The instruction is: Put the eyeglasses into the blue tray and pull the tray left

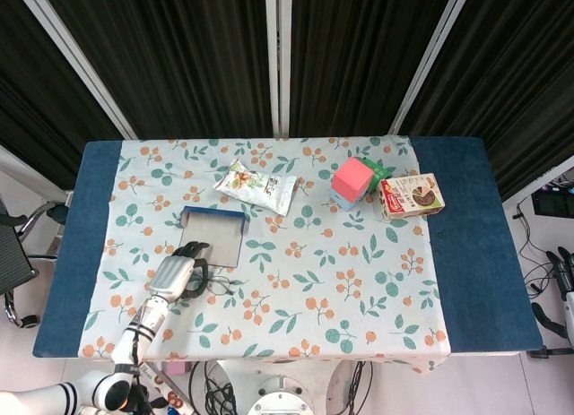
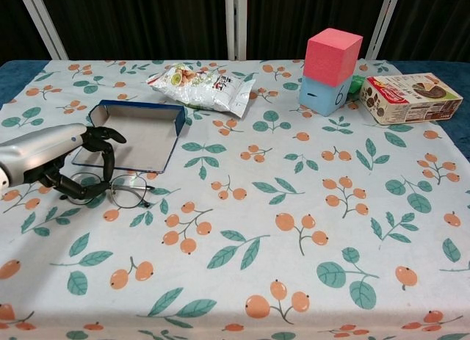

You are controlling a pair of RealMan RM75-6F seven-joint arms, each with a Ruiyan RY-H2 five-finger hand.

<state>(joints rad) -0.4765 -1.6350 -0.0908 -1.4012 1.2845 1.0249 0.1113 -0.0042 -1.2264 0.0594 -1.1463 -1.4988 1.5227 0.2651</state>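
Observation:
The eyeglasses (image 2: 121, 189) (image 1: 215, 284) lie on the cloth just in front of the blue tray (image 2: 141, 114) (image 1: 213, 215), a shallow open box with a grey floor and nothing in it. My left hand (image 2: 51, 158) (image 1: 175, 276) is at their left end. Its fingers (image 2: 106, 153) curl over the left lens and the thumb lies across it, pinching the frame. The right lens and temple stick out to the right. At the head view's right edge, off the table, only a sliver of my right hand (image 1: 567, 280) shows, and how its fingers lie is unclear.
A snack bag (image 2: 202, 87) lies behind the tray. A pink block on a blue block (image 2: 330, 61) and a cookie box (image 2: 411, 98) stand at the far right. The flowered cloth (image 2: 294, 208) covers the table.

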